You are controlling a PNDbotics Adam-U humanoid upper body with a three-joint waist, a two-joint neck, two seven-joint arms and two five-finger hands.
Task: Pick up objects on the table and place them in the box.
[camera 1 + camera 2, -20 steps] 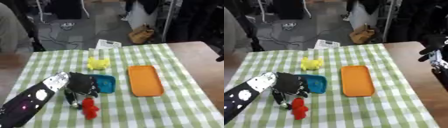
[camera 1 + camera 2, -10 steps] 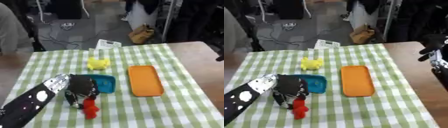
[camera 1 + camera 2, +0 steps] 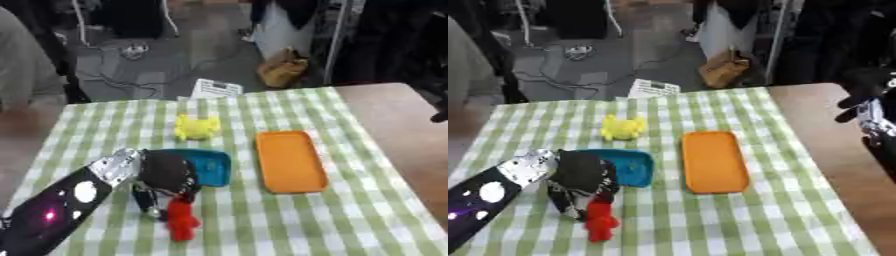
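The red toy (image 3: 182,222) is small and bumpy, a bit like a little figure, and bright red all over. It lies on the green and white checked cloth (image 3: 350,215) near the front edge of the table. The left hand (image 3: 164,176) is right above it, with its dark fingers (image 3: 579,197) pointing down. The fingers are bent and touch the top of the red toy, but I cannot tell if they have hold of it. The arm behind the hand is black with silver parts and white spots, and it comes in from the lower left corner.

Just behind the hand is a blue tray (image 3: 208,166). It is flat with round corners, and the hand covers its left part. Next to it on the right is an orange tray (image 3: 289,161). It is long and flat, has a low rim, and has nothing in it. The two trays are near each other but do not touch.

Farther back on the cloth is a yellow toy (image 3: 197,127), small and lumpy. It sits alone, apart from the trays.

Beyond the far edge of the cloth lies a white paper card (image 3: 215,88) with dark print.

The right hand (image 3: 874,112) shows at the right edge in the right eye view, beside the bare brown table (image 3: 824,120). I cannot tell how its fingers are.
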